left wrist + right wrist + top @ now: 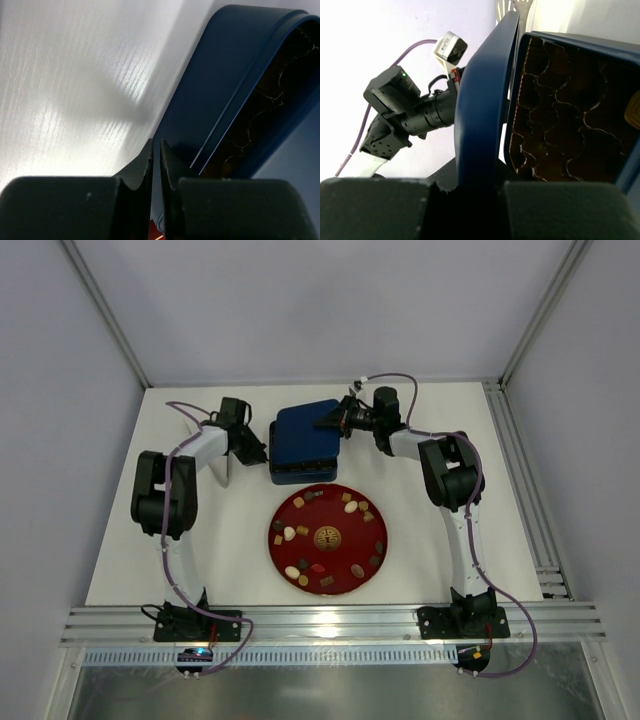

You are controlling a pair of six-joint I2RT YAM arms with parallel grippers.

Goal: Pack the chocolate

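Chocolate pieces (350, 507) lie scattered on the red plate (347, 531), near the blue box (300, 445). Right pincer (470, 185) clamps the box's lid (485, 100) (gripped by its edge); left pincer (155, 155) is closed, empty, beside the box.

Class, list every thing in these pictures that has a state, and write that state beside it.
blue box: partly open, brown tray showing
lid: lifted and tilted, clamped at its edge
right gripper: shut on the lid
left gripper: shut, empty, beside the box
chocolate: pieces lying loose on the red plate
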